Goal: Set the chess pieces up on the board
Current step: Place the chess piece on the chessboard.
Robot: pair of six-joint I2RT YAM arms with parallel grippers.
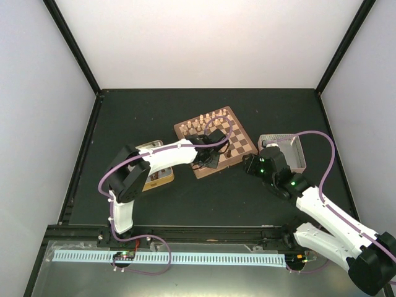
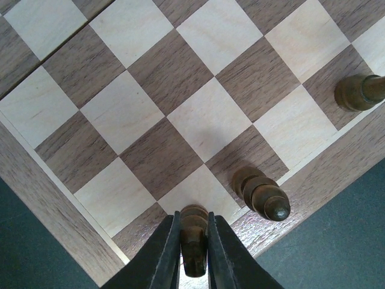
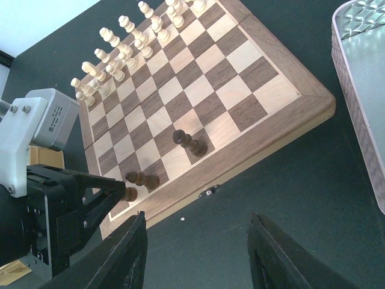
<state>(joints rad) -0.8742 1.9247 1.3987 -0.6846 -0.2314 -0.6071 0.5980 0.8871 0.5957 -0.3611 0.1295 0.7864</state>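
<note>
The board (image 1: pixel 238 143) lies tilted at the table's middle, and also shows in the left wrist view (image 2: pixel 144 120) and the right wrist view (image 3: pixel 240 66). My left gripper (image 2: pixel 194 220) is shut on a dark-brown chess piece (image 2: pixel 194 244), upright over a square in the board's near row by the corner. It shows from the side in the right wrist view (image 3: pixel 129 194). Two more dark pieces (image 2: pixel 262 195) (image 2: pixel 359 91) stand in the same row. My right gripper (image 3: pixel 198 253) is open and empty over the mat, just off the board's near edge.
Cream chessmen (image 3: pixel 129 36) fill the board's far rows. A metal tin (image 1: pixel 286 150) sits right of the board, close to my right gripper (image 1: pixel 252 164). Another tin (image 1: pixel 154 168) lies left, partly under my left arm. White walls ring the mat.
</note>
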